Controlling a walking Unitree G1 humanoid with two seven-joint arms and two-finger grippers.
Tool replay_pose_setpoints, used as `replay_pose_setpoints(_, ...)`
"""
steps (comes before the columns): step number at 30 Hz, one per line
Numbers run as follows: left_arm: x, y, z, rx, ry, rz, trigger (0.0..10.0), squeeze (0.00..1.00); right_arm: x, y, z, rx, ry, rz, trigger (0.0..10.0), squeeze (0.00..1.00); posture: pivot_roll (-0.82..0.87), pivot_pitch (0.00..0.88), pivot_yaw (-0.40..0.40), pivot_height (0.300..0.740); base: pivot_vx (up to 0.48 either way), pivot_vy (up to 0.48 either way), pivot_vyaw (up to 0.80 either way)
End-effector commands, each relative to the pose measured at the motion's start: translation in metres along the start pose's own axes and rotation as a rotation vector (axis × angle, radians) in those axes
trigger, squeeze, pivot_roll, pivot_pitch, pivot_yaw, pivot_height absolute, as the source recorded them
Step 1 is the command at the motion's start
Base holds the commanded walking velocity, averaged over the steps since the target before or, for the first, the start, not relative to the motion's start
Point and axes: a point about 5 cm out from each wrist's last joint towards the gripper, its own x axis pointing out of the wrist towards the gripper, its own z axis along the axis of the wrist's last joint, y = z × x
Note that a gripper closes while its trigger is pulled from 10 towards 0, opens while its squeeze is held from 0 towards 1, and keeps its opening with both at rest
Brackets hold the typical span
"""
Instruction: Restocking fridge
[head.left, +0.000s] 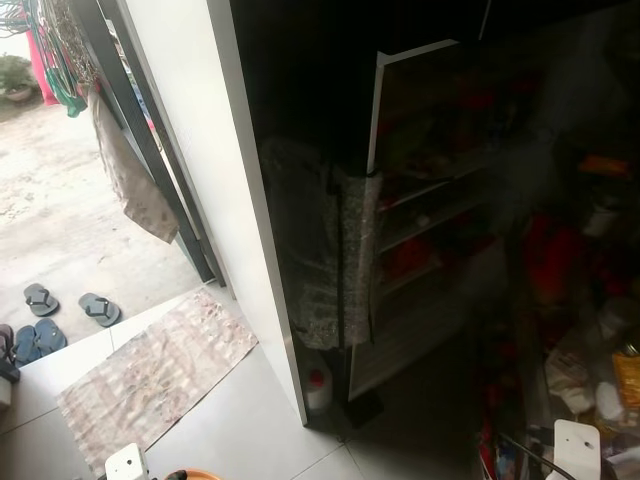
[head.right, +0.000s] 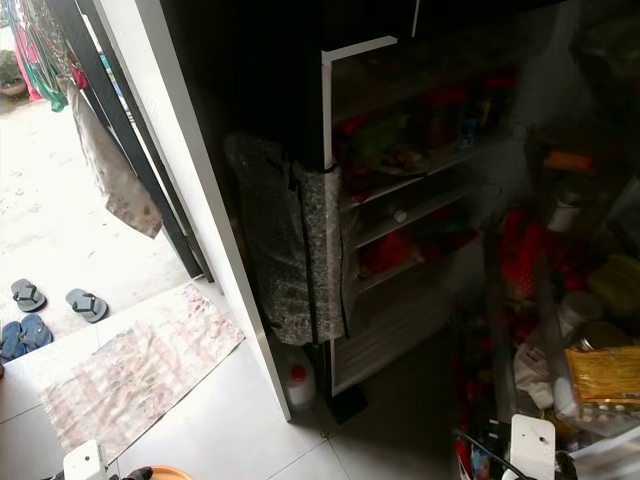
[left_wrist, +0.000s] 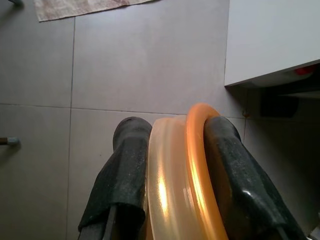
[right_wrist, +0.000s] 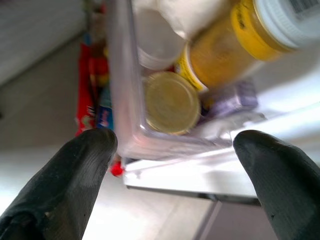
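Though fridge (head.right: 400, 190) shelves blur, left gripper (left_wrist: 172, 150) clamps an orange ring (left_wrist: 197, 165) — half cropped.

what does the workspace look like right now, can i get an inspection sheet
surface: pale tiled floor with a patterned mat by the doorway.
job's things: fridge open, dim shelves stocked; door rack holds a gold-lidded jar and a yellow bottle.
clutter: white jug with red cap on the floor by the fridge; patterned cloth draped over its door edge.
grippers: left gripper shut on an orange-rimmed container; right gripper open, facing the door rack.
cables: thin dark cable near the right arm.
surroundings: open doorway to a yard, sandals outside, cloth hanging on the door frame.
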Motion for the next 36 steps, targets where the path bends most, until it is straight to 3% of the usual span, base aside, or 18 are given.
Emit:
replay_pose_setpoints(1, -0.003, 0.008, -0.010, 0.024, 0.044, 0.020, 10.0, 0.00, 0.000, -0.013, -0.006, 0.026, 0.034, -0.065, 10.0, 0.00, -0.07, 0.030, 0.041, 0.740, 0.000, 0.000, 0.00)
replay_pose_setpoints(6, -0.003, 0.009, -0.011, 0.026, 0.048, 0.018, 10.0, 0.00, -0.002, -0.013, -0.012, 0.007, 0.063, -0.071, 10.0, 0.00, -0.07, 0.031, 0.039, 0.740, 0.000, 0.000, 0.00)
replay_pose_setpoints(14, -0.004, 0.010, -0.012, 0.040, 0.054, 0.013, 10.0, 0.00, -0.007, 0.022, -0.011, 0.018, 0.049, 0.056, 10.0, 0.00, -0.07, 0.033, 0.037, 0.740, 0.000, 0.000, 0.00)
replay_pose_setpoints(16, -0.004, 0.011, -0.012, 0.039, 0.054, 0.014, 10.0, 0.00, -0.008, 0.029, -0.006, 0.038, 0.023, 0.090, 10.0, 0.00, -0.07, 0.033, 0.037, 0.740, 0.000, 0.000, 0.00)
replay_pose_setpoints(20, -0.004, 0.013, -0.012, 0.041, 0.055, 0.019, 10.0, 0.00, -0.006, 0.040, 0.025, 0.069, -0.152, 0.123, 10.0, 0.00, -0.07, 0.035, 0.038, 0.740, 0.000, 0.000, 0.00)
replay_pose_setpoints(26, -0.004, 0.014, -0.012, 0.057, 0.061, 0.022, 10.0, 0.00, -0.002, 0.029, 0.075, 0.167, -0.372, 0.000, 10.0, 0.00, -0.07, 0.035, 0.040, 0.740, 0.000, 0.000, 0.00)
replay_pose_setpoints(36, -0.004, 0.011, -0.013, 0.054, 0.063, 0.021, 10.0, 0.00, -0.001, -0.006, 0.114, 0.220, -0.531, -0.272, 10.0, 0.00, -0.07, 0.033, 0.045, 0.740, 0.000, 0.000, 0.00)
